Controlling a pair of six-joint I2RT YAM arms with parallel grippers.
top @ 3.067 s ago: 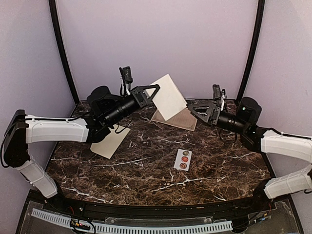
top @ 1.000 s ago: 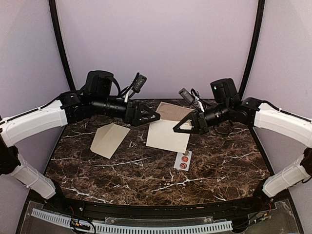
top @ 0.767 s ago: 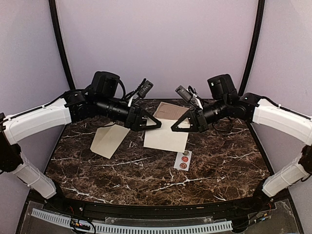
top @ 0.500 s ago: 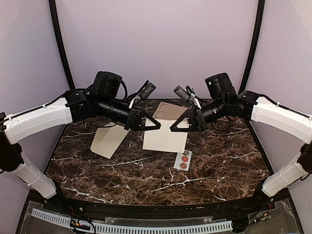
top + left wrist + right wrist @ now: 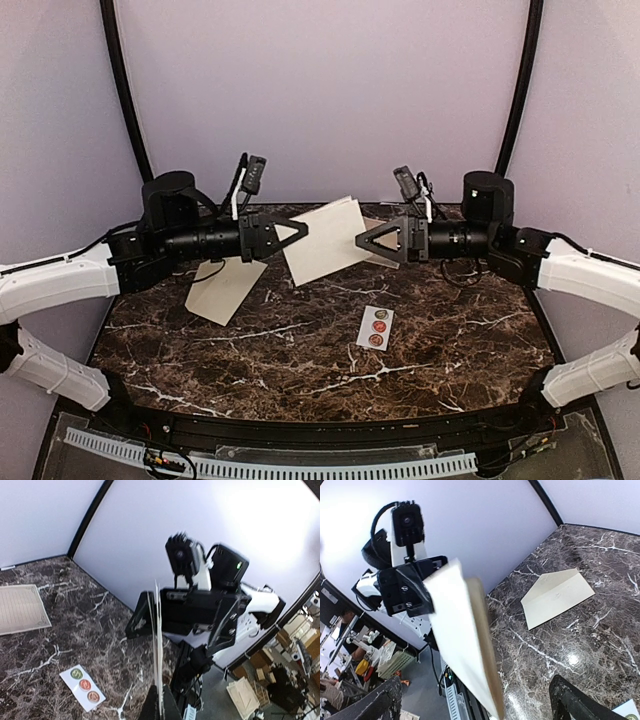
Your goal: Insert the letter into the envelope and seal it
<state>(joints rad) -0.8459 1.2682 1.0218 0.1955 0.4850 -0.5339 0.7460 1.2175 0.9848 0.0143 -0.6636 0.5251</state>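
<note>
Table (image 5: pixel 300 350): half a second ago the cream sheet was already held above it between the two arms. Now the sheet is still off the marble, tilted up in the air toward the back. Both arms have pulled back and levelled out.

I read the sheet as the letter (image 5: pixel 322 240). Left claw (image 5: pixel 297 230) is clenched on its left edge; the left wrist view shows the paper edge-on, running down into the fingers. Right claw (image 5: pixel 362 243) is released: fingers (image 5: pixel 575 702) spread wide, with the letter's edge between them, not pinched.

Envelope (image 5: pixel 225 288) is unmoved, flat on the left part of the table, partly under the left arm and well apart from the letter.

Judgement: the letter is picked up but insertion hasn't started, and the envelope is not held, but its flap is already open. This is probably a handover or regrip.

Hard to see:
- The tan printed sheet (image 5: pixel 20 611) is almost all hidden behind the letter in the top view.
- The letter looks like more than one layer edge-on; folded or not is unclear.
- Sticker strip (image 5: pixel 376 326) is in the same spot; the dots are too small to read.
</note>
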